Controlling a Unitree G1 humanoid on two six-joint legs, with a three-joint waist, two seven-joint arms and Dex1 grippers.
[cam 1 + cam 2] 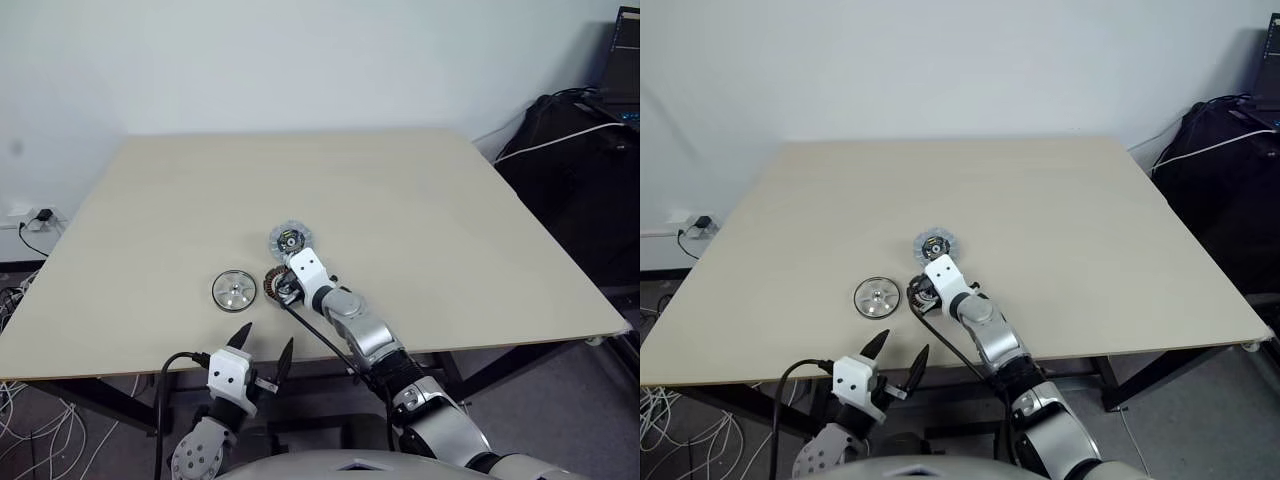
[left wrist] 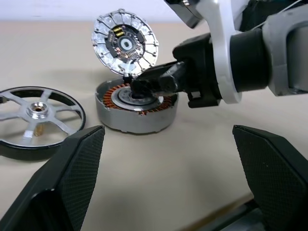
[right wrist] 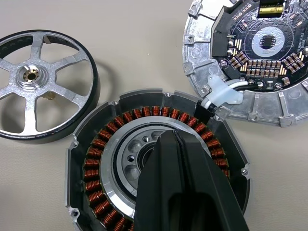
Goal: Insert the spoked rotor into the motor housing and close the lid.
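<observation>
One pale wooden table by white wall, left gripper wide, right gripper closed over motor housing

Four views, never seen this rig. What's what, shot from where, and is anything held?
It is a humanoid robot with two arms. The two wide pictures come from its head; the close-ups come from a camera on each wrist. On the table lie three motor parts: the spoked rotor, the motor housing with copper windings, and the lid, open and tethered to the housing by a cable. The right gripper is shut, its tips pressed into the housing's centre. The left gripper hangs open near the table edge, holding nothing.
</observation>
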